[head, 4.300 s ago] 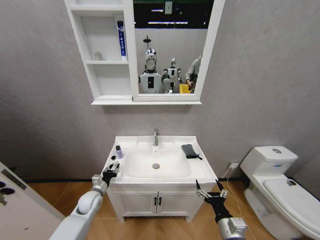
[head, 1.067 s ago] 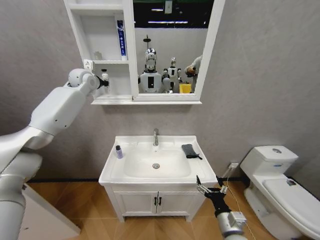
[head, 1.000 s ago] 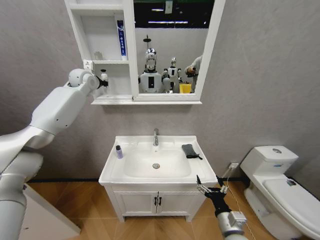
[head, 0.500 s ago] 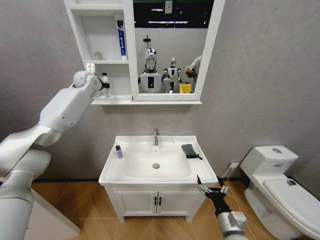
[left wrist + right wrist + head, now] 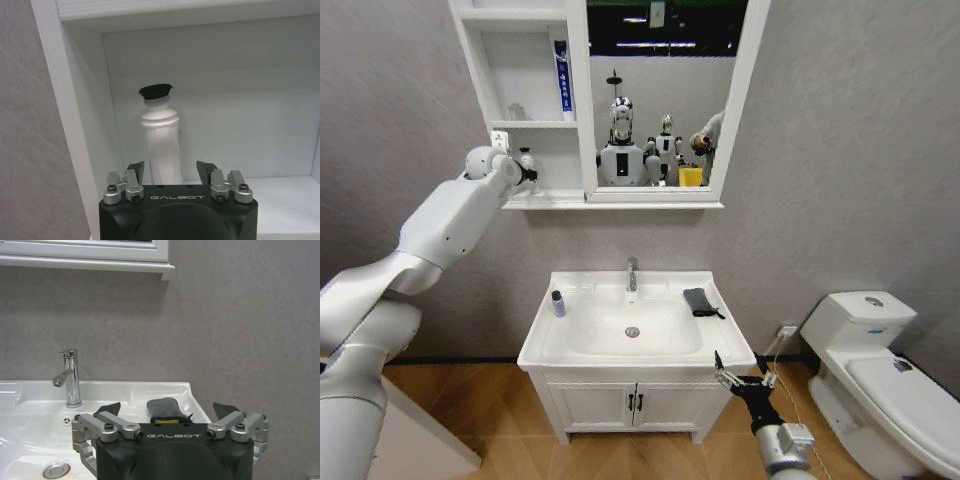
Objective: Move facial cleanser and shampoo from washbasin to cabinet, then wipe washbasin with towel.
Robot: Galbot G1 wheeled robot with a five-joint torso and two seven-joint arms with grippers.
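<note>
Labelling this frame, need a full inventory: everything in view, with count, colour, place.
Washbasin: 1, white, centre, on vanity.
Tap: 1, chrome, basin back rim.
Small bottle: 1, purple, dark cap, basin left rim.
Towel: 1, dark grey, basin right rim.
Cabinet: 1, white, on wall above the basin.
White bottle: 1, black cap, lowest shelf.
Tube: 1, blue-white, middle shelf.
Toilet: 1, white, right.
Left gripper: open, at white bottle.
Right gripper: open, low by basin's front right corner.

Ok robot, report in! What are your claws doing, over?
Left claw open at the cabinet bottom shelf, white bottle standing free. Right claw open, low by the washbasin. Small bottle and towel on the rim. Nothing blocking.
</note>
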